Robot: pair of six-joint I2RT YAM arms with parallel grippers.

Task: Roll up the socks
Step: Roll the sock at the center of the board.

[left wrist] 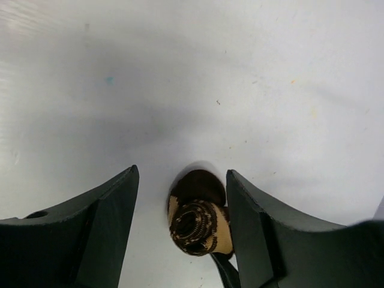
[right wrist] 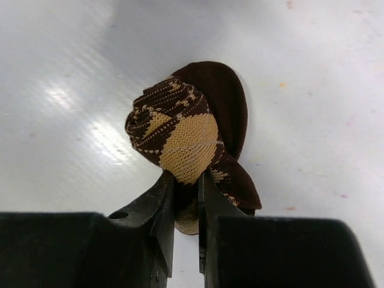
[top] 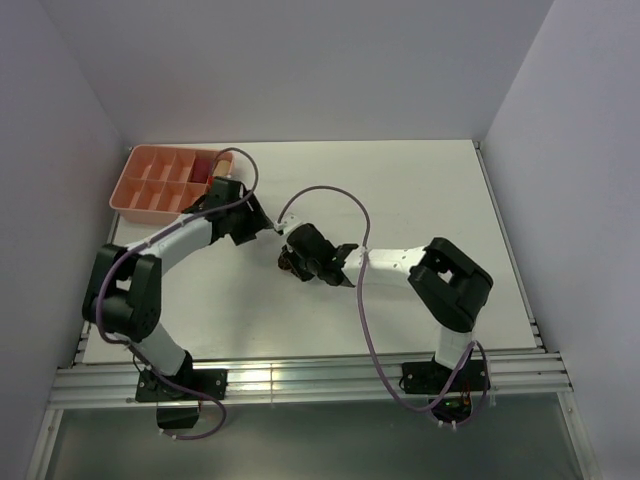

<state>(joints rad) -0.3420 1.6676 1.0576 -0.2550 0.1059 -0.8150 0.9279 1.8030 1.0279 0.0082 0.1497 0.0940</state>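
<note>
plainly, the right tool [right wrist: 186, 180] is almost shut, its two dark fingers [right wrist: 161, 204] pinching a fold of the socks [right wrist: 180, 129] at the near underside of the bundle, with only a thin strip of fabric between them. the socks are wound together into a tight ball, dark brown with tan diamond patches, and a plain brown flap curves behind the ball and to its right. whether the bundle rests on the white desk [right wrist: 72, 72] or hangs just off it i cannot tell. the left tool [left wrist: 182, 175] stands well open, its fingers [left wrist: 108, 216] spread to either side of the same bundle. seen from that wrist the roll shows its spiral end and sits much closer to the finger on the right of the view. i cannot tell if it touches that finger. bare desk shows between the roll and the other finger, so the left tool grips nothing. from above, both tools meet near the middle of the desk, with the socks a small brown lump between them. a pink-orange divided tray [top: 150, 150] sits at the far left corner of the desk, well apart from the socks, with something dark red in one far compartment.
</note>
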